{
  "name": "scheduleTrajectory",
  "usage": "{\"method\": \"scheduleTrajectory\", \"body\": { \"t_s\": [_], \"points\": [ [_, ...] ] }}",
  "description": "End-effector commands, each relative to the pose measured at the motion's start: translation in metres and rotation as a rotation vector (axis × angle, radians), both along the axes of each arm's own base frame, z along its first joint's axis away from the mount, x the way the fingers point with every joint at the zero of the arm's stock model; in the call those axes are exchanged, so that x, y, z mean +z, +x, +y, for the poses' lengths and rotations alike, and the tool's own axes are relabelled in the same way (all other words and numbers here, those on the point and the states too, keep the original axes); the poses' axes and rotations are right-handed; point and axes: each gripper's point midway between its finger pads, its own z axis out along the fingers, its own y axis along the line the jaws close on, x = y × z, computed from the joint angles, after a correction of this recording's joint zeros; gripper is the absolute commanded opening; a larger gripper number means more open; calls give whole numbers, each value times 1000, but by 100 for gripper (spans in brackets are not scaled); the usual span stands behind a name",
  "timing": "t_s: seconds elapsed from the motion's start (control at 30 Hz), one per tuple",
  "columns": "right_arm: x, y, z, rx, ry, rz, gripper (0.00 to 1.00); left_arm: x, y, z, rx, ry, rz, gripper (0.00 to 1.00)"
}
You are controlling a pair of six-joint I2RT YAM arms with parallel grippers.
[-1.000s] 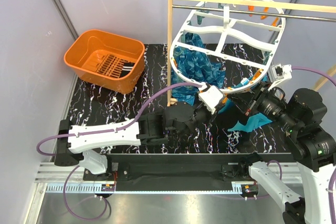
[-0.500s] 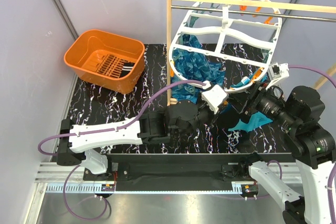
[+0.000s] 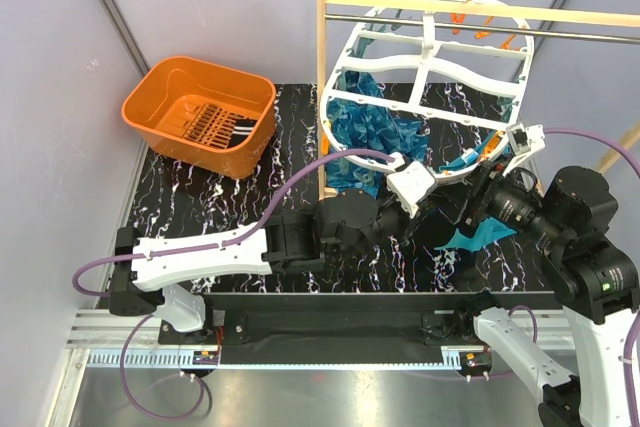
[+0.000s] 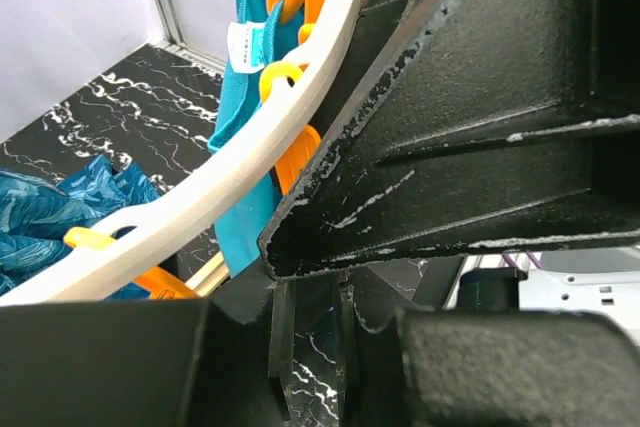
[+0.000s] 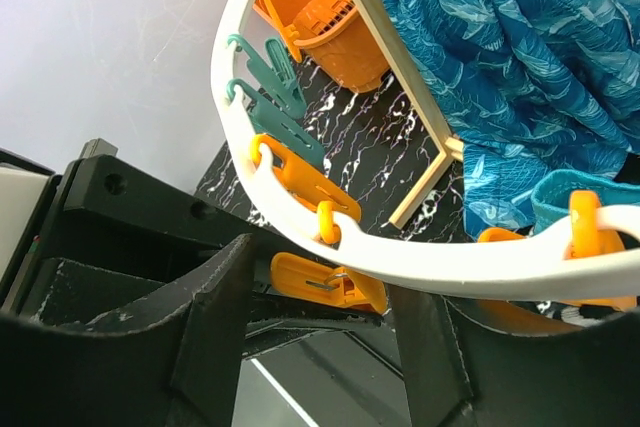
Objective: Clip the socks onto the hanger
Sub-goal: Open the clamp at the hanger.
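The white oval hanger (image 3: 428, 42) hangs from the rod, ringed with orange and teal clips. A black sock with white stripes (image 3: 212, 125) lies in the orange basket (image 3: 160, 97). My left gripper (image 3: 428, 202) is under the hanger's near rim (image 4: 300, 77). In its wrist view its jaws (image 4: 310, 337) stand a narrow gap apart with table showing between them. Whether they grip anything is unclear. My right gripper (image 3: 478, 187) is open (image 5: 320, 272), its fingers either side of an orange clip (image 5: 330, 285) under the rim (image 5: 430, 272).
A blue patterned cloth (image 3: 375, 127) and a plain teal cloth (image 3: 480, 232) hang from the hanger. The wooden rack's post (image 3: 324, 87) stands left of the hanger, its metal rod (image 3: 580, 32) above. Both grippers are close together under the rim.
My left gripper has moved right, closer under the rim. The hanger has swung, its near rim rising. My right gripper has shifted slightly left towards the clip.
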Motion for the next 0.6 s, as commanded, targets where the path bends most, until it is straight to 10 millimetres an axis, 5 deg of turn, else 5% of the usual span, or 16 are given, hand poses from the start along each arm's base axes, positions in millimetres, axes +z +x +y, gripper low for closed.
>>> {"method": "scheduleTrajectory", "body": {
  "t_s": [0.0,0.37,0.57],
  "points": [
    [7,-7,8,76,1,-59,61,30,-11,-6,-62,-91,-6,0],
    [-7,12,4,23,-44,-8,57,36,-15,-9,-90,-108,-4,0],
    [-7,16,2,-5,-39,-7,47,34,-17,-10,-100,-107,3,0]
  ]
}}
